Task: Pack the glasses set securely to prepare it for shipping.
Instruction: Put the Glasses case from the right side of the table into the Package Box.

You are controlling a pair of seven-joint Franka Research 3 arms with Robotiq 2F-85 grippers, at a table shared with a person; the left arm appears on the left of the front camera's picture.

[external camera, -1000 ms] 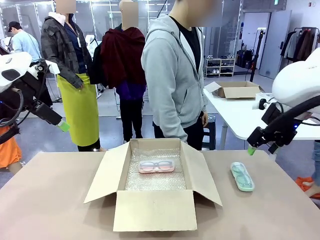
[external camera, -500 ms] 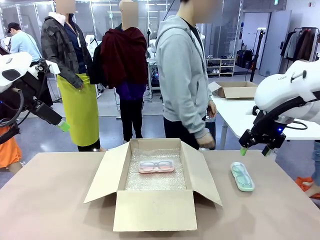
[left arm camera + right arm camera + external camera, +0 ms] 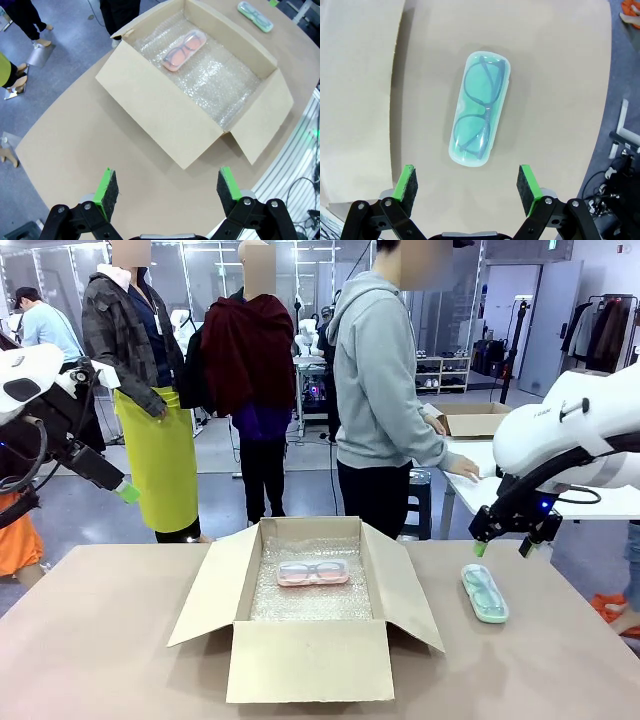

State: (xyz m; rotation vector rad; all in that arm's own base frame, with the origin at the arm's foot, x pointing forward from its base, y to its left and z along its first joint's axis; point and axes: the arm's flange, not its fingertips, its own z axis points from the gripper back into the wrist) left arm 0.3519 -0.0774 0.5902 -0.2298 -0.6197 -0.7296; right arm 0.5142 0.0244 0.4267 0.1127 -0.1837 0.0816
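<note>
A pale pink glasses case (image 3: 313, 573) (image 3: 183, 50) lies on bubble wrap inside the open cardboard box (image 3: 310, 665) (image 3: 165, 117) in the middle of the table. A mint green glasses case (image 3: 485, 593) (image 3: 480, 113) (image 3: 255, 16) lies flat on the table to the box's right, spectacles showing through its top. My right gripper (image 3: 503, 547) (image 3: 468, 185) hangs open well above the green case's far end, not touching it. My left gripper (image 3: 167, 190) is open and empty, high off the table's left side; one green pad (image 3: 128, 493) shows in the front view.
The box's flaps (image 3: 210, 590) stand spread outward on all sides. A person in a grey hoodie (image 3: 385, 400) stands beyond the table, a hand on a white table (image 3: 490, 480) at the back right. Bare tabletop (image 3: 100, 640) lies left of the box.
My right gripper has come down and leftward toward the mint green case. The person in the grey hoodie has turned and stepped right, reaching to the white table. Left arm is still.
</note>
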